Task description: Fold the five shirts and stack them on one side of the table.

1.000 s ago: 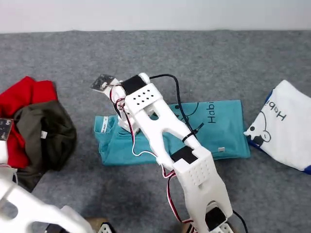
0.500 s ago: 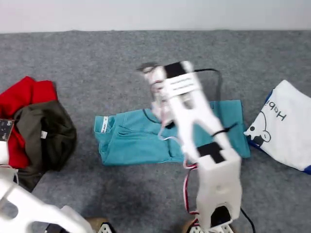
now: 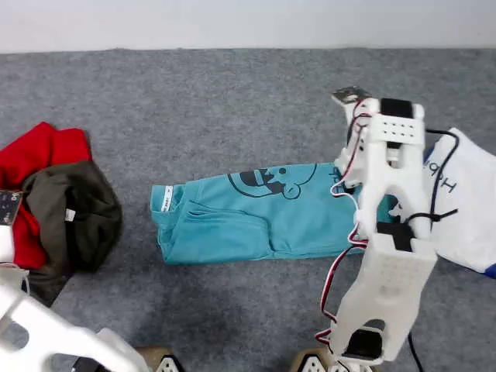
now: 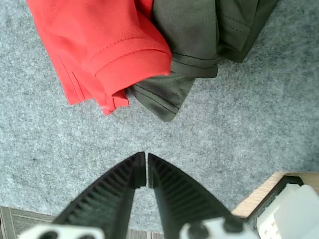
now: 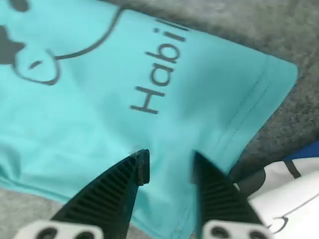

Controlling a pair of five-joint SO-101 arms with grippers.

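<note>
A: The right gripper (image 5: 169, 167)?
B: Jaws apart, nothing between them, over the teal shirt (image 5: 99, 99) near its hem corner.
A: And the left gripper (image 4: 147, 169)?
B: Jaws closed on nothing, above the grey mat (image 4: 239, 109).
A: The shirts, seen from above?
B: The teal one lies flat at centre. At nine o'clock is a red shirt (image 3: 39, 155) with a dark olive shirt (image 3: 74, 205) overlapping it, both crumpled. At three o'clock is a white shirt (image 3: 473, 232), just beside the teal hem.
</note>
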